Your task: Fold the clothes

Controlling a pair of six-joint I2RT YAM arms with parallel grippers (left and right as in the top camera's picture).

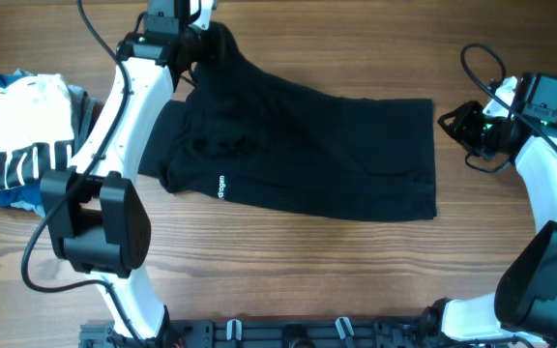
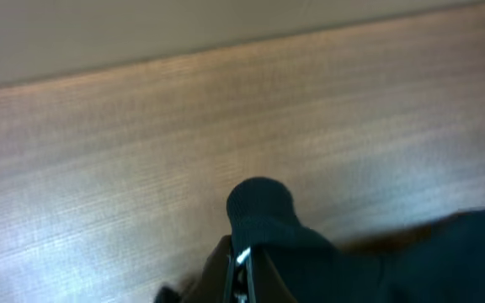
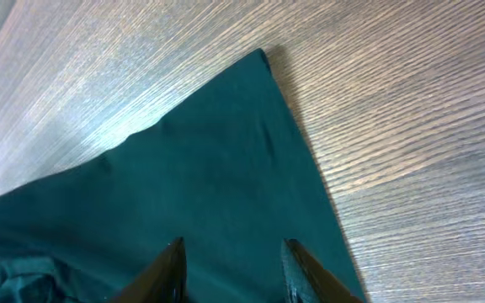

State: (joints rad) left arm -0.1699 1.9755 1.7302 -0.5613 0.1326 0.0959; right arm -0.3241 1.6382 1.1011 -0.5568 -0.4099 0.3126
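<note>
My left tool (image 2: 241, 261) pinches the limp, light plain black fabric T-shirt (image 1: 307, 145); right tool (image 3: 234, 246) hangs spread above its corner, where I'd grip.

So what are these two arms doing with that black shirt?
They're folding it. The left tool is pinched shut on a bunch of the black T-shirt at its far corner. The right tool is open above the shirt's opposite end, holding nothing. The shirt lies mostly flat on the wooden table.
</note>
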